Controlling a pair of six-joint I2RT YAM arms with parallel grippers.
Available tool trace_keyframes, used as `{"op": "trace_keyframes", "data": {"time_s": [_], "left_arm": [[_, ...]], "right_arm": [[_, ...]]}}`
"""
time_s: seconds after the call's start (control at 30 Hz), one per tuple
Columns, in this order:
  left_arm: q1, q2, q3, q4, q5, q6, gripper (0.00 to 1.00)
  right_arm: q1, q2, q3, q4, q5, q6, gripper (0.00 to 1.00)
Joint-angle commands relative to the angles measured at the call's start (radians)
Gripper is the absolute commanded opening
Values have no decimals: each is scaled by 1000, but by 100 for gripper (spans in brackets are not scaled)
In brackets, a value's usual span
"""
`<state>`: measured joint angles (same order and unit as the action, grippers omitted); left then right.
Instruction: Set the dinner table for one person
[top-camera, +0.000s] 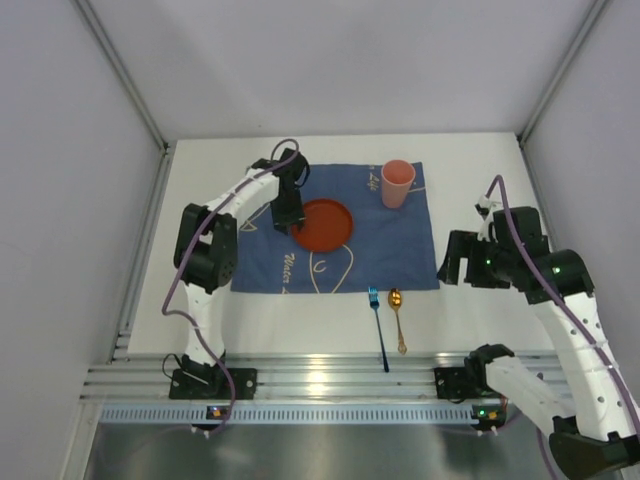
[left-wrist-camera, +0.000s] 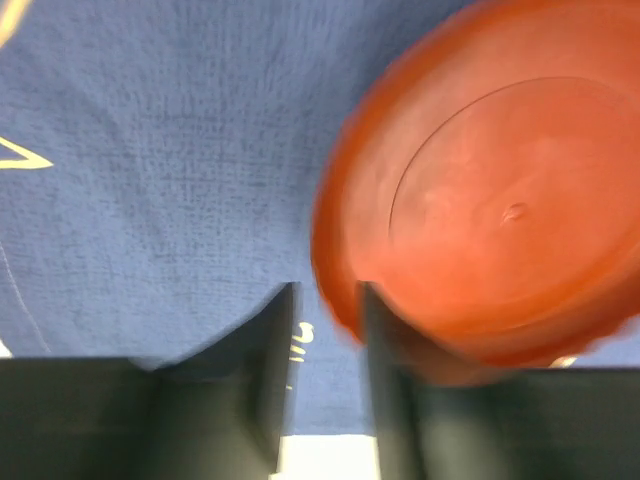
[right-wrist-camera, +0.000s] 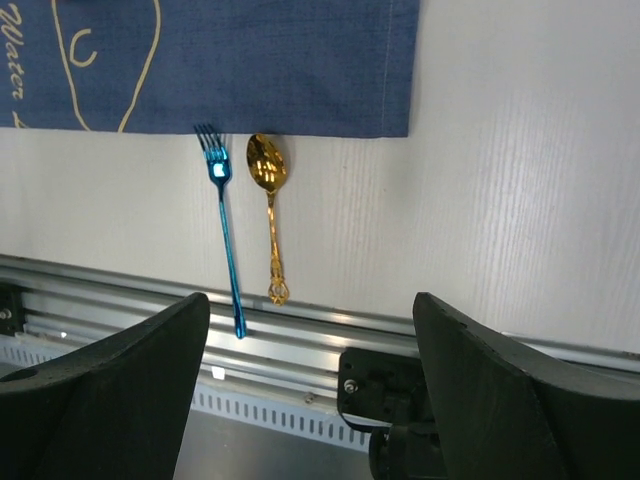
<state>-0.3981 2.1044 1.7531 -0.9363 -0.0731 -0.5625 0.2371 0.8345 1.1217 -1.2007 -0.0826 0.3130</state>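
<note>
The white dinner table (top-camera: 200, 200) carries a blue cloth (top-camera: 400, 255) with cream drawings. A red plate (top-camera: 327, 222) lies on the cloth and a pink cup (top-camera: 397, 183) stands at its far right corner. My left gripper (top-camera: 290, 222) is at the plate's left rim. In the left wrist view the jaws (left-wrist-camera: 325, 290) stand a narrow gap apart, and the blurred plate (left-wrist-camera: 500, 200) has its rim just inside the gap by the right finger. A blue fork (right-wrist-camera: 222, 225) and a gold spoon (right-wrist-camera: 268, 200) lie side by side below the cloth. My right gripper (right-wrist-camera: 312, 300) is wide open and empty.
The ribbed aluminium rail (top-camera: 330, 380) runs along the near edge; the fork's handle end (top-camera: 385, 365) reaches onto it. Grey walls close the table on three sides. The right arm (top-camera: 520, 260) hovers over bare white tabletop right of the cloth.
</note>
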Motion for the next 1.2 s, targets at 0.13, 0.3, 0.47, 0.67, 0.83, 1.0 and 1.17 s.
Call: {"op": "trace_keyframes", "data": {"time_s": [0.13, 0.3, 0.47, 0.67, 0.83, 1.0, 1.17], "left_arm": [[-8, -73, -191, 74, -7, 1, 68], [-8, -173, -262, 90, -31, 1, 90], [-8, -270, -277, 64, -68, 15, 91], [-8, -354, -311, 54, -59, 3, 91], [-7, -403, -328, 39, -63, -5, 91], [-7, -432, -343, 34, -74, -8, 90], [-7, -452, -353, 21, -76, -14, 90]], "right_arm": [[-12, 49, -60, 84, -146, -18, 84], [-4, 113, -146, 145, -200, -2, 84], [5, 185, -215, 213, -212, 69, 84], [16, 268, -267, 308, -166, 101, 82], [112, 319, -298, 362, -132, 129, 72], [281, 395, -313, 409, -56, 184, 59], [320, 465, -335, 453, -22, 208, 49]]}}
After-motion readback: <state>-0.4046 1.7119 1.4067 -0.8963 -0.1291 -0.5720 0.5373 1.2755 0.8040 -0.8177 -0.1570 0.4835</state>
